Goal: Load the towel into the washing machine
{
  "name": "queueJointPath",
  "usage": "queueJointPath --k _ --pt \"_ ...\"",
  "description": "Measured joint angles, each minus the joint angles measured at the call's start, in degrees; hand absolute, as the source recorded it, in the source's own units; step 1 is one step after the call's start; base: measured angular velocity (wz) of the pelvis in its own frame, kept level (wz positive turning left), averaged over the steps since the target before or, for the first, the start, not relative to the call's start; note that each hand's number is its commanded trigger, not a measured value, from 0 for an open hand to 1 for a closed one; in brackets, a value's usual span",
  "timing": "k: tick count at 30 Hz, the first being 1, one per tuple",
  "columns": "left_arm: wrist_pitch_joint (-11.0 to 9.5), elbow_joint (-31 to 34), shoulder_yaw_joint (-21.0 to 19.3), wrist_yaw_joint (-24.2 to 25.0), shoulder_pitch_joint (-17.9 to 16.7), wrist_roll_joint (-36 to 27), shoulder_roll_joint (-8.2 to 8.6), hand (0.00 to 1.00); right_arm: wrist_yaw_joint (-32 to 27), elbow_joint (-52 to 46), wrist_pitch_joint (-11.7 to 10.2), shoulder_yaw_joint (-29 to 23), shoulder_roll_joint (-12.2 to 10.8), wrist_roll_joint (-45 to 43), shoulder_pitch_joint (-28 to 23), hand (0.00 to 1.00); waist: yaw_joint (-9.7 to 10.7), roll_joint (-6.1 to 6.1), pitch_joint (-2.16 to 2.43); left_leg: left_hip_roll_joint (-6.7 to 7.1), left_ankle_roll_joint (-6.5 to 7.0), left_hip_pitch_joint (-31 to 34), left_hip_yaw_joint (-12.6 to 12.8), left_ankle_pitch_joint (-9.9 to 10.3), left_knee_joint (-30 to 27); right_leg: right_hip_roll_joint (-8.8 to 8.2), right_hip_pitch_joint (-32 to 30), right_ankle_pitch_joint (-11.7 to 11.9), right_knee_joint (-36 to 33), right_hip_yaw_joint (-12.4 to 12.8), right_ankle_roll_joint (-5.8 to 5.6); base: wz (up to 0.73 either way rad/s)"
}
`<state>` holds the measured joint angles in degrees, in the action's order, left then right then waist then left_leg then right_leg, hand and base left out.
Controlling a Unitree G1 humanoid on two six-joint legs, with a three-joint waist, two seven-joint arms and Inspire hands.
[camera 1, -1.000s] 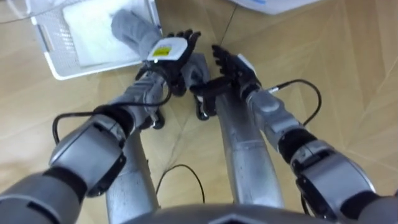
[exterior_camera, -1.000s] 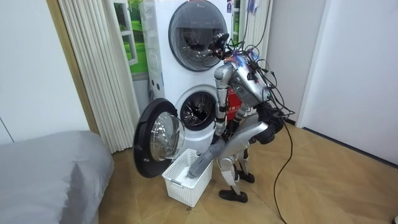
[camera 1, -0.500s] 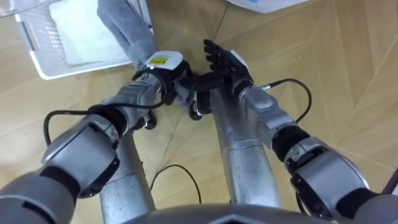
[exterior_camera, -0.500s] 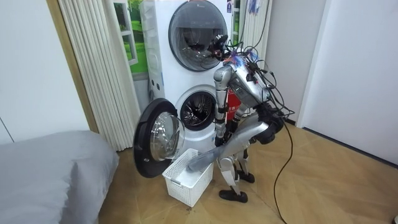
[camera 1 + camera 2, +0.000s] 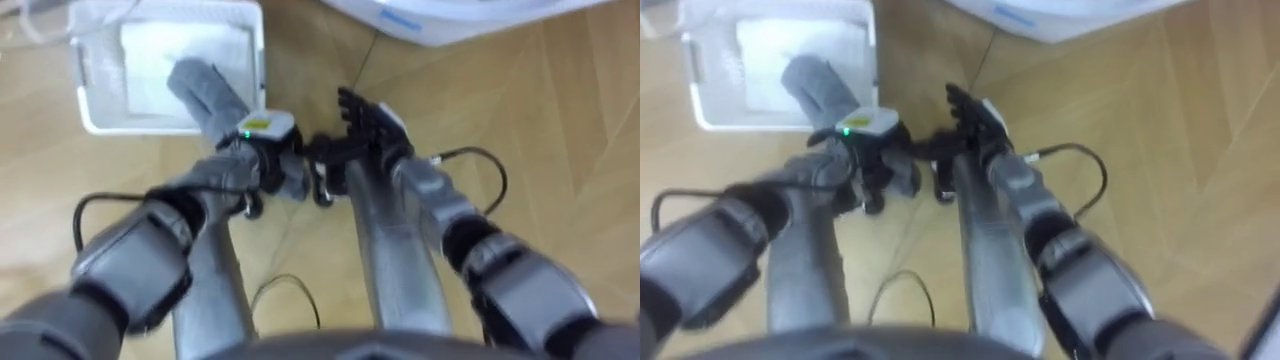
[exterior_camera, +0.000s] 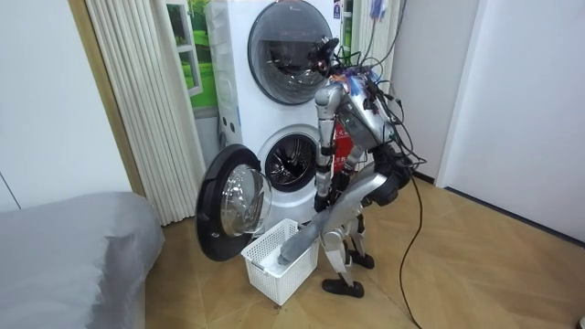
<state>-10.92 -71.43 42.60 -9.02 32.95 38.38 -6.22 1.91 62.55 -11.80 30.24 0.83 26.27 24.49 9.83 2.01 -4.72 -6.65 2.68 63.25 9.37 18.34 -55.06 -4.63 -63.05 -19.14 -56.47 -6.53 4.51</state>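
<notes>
Grey towel (image 5: pixel 205 90) was clenched in my curled left hand (image 5: pixel 270 158), trailing ahead of it into the white basket (image 5: pixel 140 128), my right hand (image 5: pixel 372 125) just beside, straight-fingered and empty, over wooden floor (image 5: pixel 560 150) by the washing machine (image 6: pixel 247 110).

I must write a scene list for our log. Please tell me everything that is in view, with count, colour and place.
washing machine: two, white, stacked against the wall behind the robot.
machine door: one, dark glass, open on the lower machine.
basket: one, white, on the floor by the open door.
white cloth: one, lying flat in the basket.
grey towel: one, running from the basket up to the left hand.
curtain: one, beige, at the room view's left of the machines.
grey cover: one, on furniture at the room view's lower left.
floor: wooden.
left hand: closed on the grey towel.
right hand: fingers straight, beside the left hand.
</notes>
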Motion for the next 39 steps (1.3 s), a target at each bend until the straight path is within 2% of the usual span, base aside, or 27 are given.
queueJointPath --k 1,5,8,10,15,16,19,22,26,28,30,31,34,36,37,39 --pt "-0.01 -0.03 -0.28 -0.56 -0.17 0.06 0.54 1.0 -0.01 -0.01 0.0 -0.08 0.07 0.56 -0.34 0.0 -0.64 -0.07 0.03 0.39 -0.15 -1.69 0.01 -0.1 1.01 -0.03 1.62 0.08 0.91 0.04 -0.13 0.0" --pt "-0.06 -0.14 -2.7 -2.5 -1.26 -0.02 1.44 1.0 0.03 -0.42 -0.02 -0.28 0.76 0.78 -1.44 0.0 -1.89 -0.71 0.2 0.51 -0.21 -6.39 0.12 -0.45 3.96 -0.09 6.43 0.34 3.81 -0.09 -0.52 0.02" --pt "-0.52 -0.32 -4.25 -5.61 -2.81 -0.3 1.5 1.0 -0.01 -0.72 -0.07 -0.25 1.58 0.6 -2.7 0.0 -2.29 -0.93 0.2 1.49 -0.36 -10.46 0.01 -1.0 7.08 -0.42 10.39 0.54 6.39 -0.15 -0.88 0.06" --pt "-0.63 -0.46 -4.7 -7.61 -3.66 -1.76 1.22 1.0 -0.19 -0.89 -0.07 -0.1 1.97 0.73 -3.43 0.0 -2.61 -1.2 0.19 1.49 -0.34 -12.44 0.03 -1.18 8.43 -0.43 12.61 0.65 8.0 -0.58 -1.02 0.06" --pt "-2.68 -0.48 -13.58 -14.16 -4.33 -4.44 0.68 1.0 -1.56 -1.4 -0.1 -0.34 3.94 -1.69 -4.86 0.0 -4.51 -1.99 0.07 1.48 -0.36 -15.75 -0.32 -1.18 10.3 -0.23 16.65 0.75 10.77 -1.41 -1.21 0.02" --pt "-2.94 -0.48 -14.13 -15.03 -4.4 -5.23 0.57 1.0 -1.85 -1.41 -0.1 -0.43 4.09 -2.02 -5.05 0.0 -4.79 -1.99 0.07 1.5 -0.37 -16.25 -0.29 -1.19 10.57 -0.23 17.14 0.76 11.03 -1.41 -1.24 0.0" --pt "-5.09 -0.28 -17.1 -18.59 -4.55 -10.16 0.06 1.0 -3.0 -1.45 -0.4 -1.42 4.74 -4.24 -5.38 0.0 -5.54 -2.5 0.05 1.52 -0.37 -18.28 -0.22 -1.19 11.42 -0.28 19.43 0.72 12.08 -1.83 -1.35 0.03" --pt "-5.51 1.63 -19.39 -19.92 -4.6 -14.3 -0.2 1.0 -3.04 -2.6 -0.61 -2.2 5.25 -5.82 -5.57 0.0 -5.67 -2.73 0.07 1.55 -0.37 -18.68 -0.42 -1.19 11.55 -0.31 19.98 0.71 12.34 -2.09 -1.38 0.05" --pt "-6.53 9.3 -22.13 -20.87 -6.77 -23.59 -0.5 1.0 -3.04 -2.96 -0.93 -3.09 5.67 -7.35 -6.2 0.0 -6.01 -2.81 0.12 1.74 -0.43 -19.5 -0.61 -1.27 12.02 -0.4 20.95 0.76 12.83 -2.23 -1.48 0.01" --pt "-6.99 12.43 -21.9 -19.71 -7.59 -30.69 -0.48 1.0 -2.94 -2.77 -0.89 -3.11 5.84 -8.86 -6.62 0.0 -6.35 -2.86 0.16 2.14 -0.43 -20.04 -0.69 -1.53 12.74 -0.52 21.49 0.86 13.36 -2.25 -1.64 0.03" --pt "-7.04 17.22 -21.62 -15.45 -9.3 -41.44 -0.66 1.0 -2.34 -2.86 -0.76 -3.61 5.92 -10.04 -7.45 0.0 -6.41 -2.9 0.31 2.46 -0.38 -20.9 -0.78 -2.13 14.21 -0.6 22.35 1.19 14.65 -2.26 -1.96 0.08" --pt "-7.06 18.29 -21.36 -13.9 -9.73 -44.38 -0.79 1.0 -2.28 -3.02 -0.75 -3.59 6.03 -10.55 -7.7 0.0 -6.48 -2.88 0.43 2.6 -0.32 -20.99 -0.71 -2.29 14.45 -0.76 22.39 1.23 14.85 -2.29 -1.98 0.07" --pt "-7.0 22.11 -18.07 -3.23 -12.12 -63.42 -1.45 1.0 -1.62 -3.99 -0.56 -3.69 6.18 -13.31 -8.03 0.0 -6.52 -2.93 0.68 3.27 -0.3 -20.93 -1.33 -2.52 14.51 -1.19 22.53 1.28 15.1 -2.53 -2.1 0.06" --pt "-6.5 22.26 -16.05 2.73 -12.51 -72.88 -1.13 1.0 -1.47 -5.18 -0.52 -4.01 6.02 -13.14 -8.63 0.0 -6.47 -2.84 0.87 3.32 -0.29 -20.89 -1.85 -2.56 14.58 -1.21 23.02 1.28 15.64 -3.19 -2.13 0.15" --pt "-5.63 22.31 -14.83 6.4 -12.87 -77.41 -0.98 1.0 -1.02 -5.19 -0.39 -4.05 5.81 -13.32 -8.74 0.0 -6.42 -2.76 1.38 3.36 -0.28 -20.92 -2.12 -2.57 14.59 -1.27 23.3 1.31 15.83 -3.61 -2.18 0.13" --pt "-4.32 22.75 -13.03 12.03 -13.77 -81.6 -0.82 1.0 -0.07 -5.01 0.4 -4.46 5.48 -13.42 -8.87 0.0 -6.21 -2.73 1.92 3.37 -0.28 -21.67 -2.32 -2.57 14.71 -1.28 24.35 1.4 16.23 -3.97 -2.32 0.08"
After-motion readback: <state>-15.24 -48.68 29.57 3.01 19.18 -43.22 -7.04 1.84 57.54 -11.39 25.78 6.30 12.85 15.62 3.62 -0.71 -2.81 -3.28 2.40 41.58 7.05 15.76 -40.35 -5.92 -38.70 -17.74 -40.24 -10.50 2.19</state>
